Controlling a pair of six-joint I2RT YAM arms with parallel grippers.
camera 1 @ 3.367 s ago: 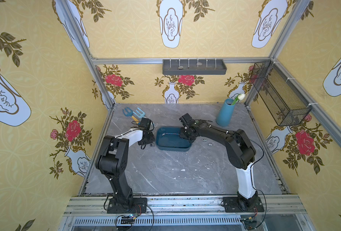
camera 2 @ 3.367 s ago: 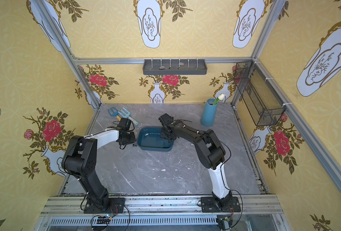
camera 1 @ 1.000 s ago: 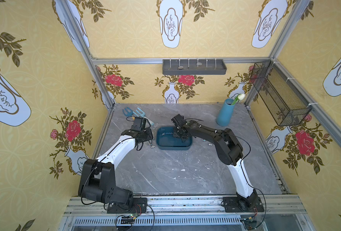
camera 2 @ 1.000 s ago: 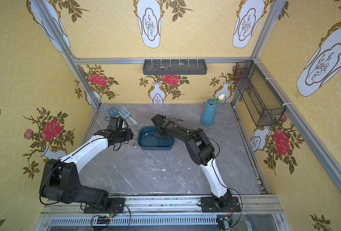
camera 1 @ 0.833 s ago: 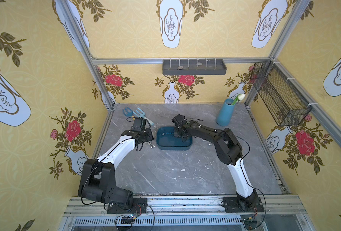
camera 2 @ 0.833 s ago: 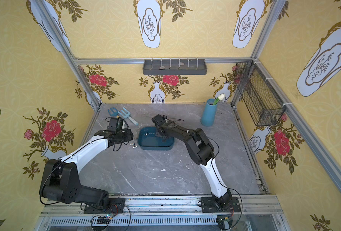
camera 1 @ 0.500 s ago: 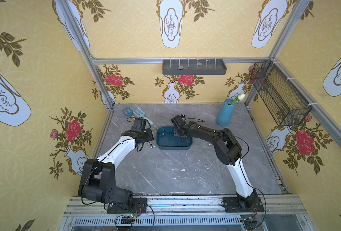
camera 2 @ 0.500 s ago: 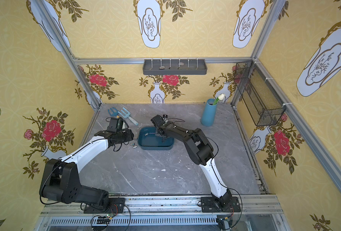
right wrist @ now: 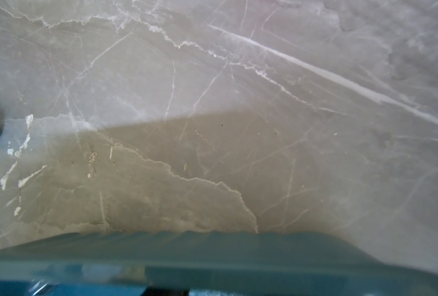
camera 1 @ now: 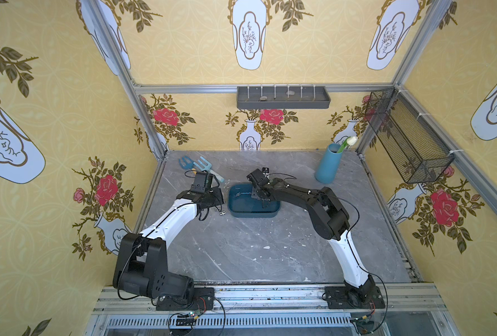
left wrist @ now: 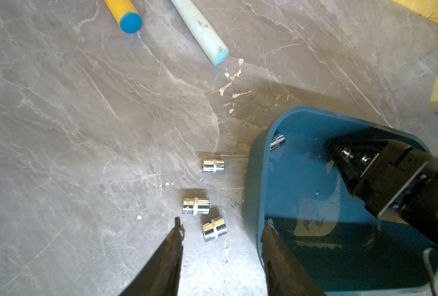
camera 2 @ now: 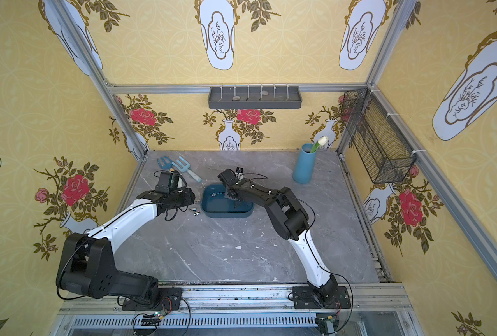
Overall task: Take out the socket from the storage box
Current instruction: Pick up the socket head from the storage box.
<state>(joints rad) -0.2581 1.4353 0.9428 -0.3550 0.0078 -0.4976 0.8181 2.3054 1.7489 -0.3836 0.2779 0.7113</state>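
The teal storage box (camera 1: 270, 214) (camera 2: 244, 215) sits mid-table. One chrome socket (left wrist: 277, 143) (camera 1: 237, 195) lies inside it, near its left wall. Three more sockets (left wrist: 212, 166) (left wrist: 195, 206) (left wrist: 214, 228) lie on the marble left of the box (left wrist: 302, 184). My left gripper (left wrist: 222, 223) (camera 1: 219, 200) hangs open above them. One finger (left wrist: 277, 251) is over the box's rim. My right gripper (camera 1: 262, 200) (left wrist: 354, 159) reaches down inside the box, its jaws unclear. The right wrist view shows mostly the box's wall (right wrist: 212, 251) and marble.
Two toy garden tools (camera 1: 196, 167) lie at the back left, their handles (left wrist: 200, 33) pointing toward the box. A blue vase with a tulip (camera 1: 328, 164) stands at the back right. A grey tray (camera 1: 282, 97) and a black mesh basket (camera 1: 407, 139) hang on the walls.
The left arm has dropped its elbow and stretched out since the earliest frames, then held still. Over the last second the right gripper has edged slightly left inside the box.
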